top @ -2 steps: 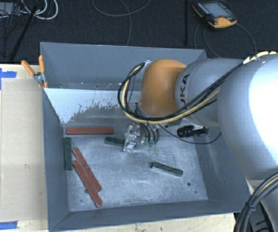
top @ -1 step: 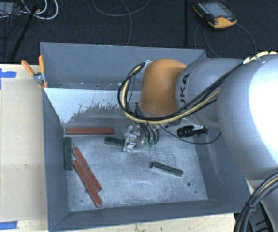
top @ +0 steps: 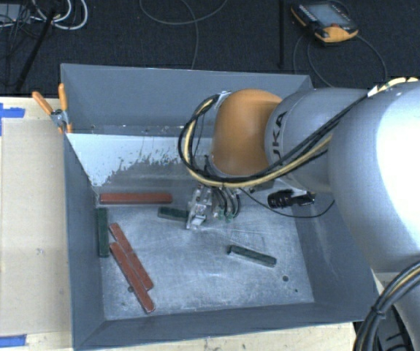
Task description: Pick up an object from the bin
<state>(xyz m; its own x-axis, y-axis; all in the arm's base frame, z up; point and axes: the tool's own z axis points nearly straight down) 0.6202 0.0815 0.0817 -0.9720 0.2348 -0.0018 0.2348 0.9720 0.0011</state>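
The fingers (top: 198,215) sit at the end of a short dark-green bar (top: 171,213); whether spread, cannot tell

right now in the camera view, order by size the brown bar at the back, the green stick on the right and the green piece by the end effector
1. brown bar
2. green stick
3. green piece, though the end effector may hide one end of it

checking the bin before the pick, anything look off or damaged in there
Nothing stands out. Reddish-brown bars and dark green bars lie scattered flat on the bin floor, none visibly broken. The gripper sits by a short dark green piece near the middle.
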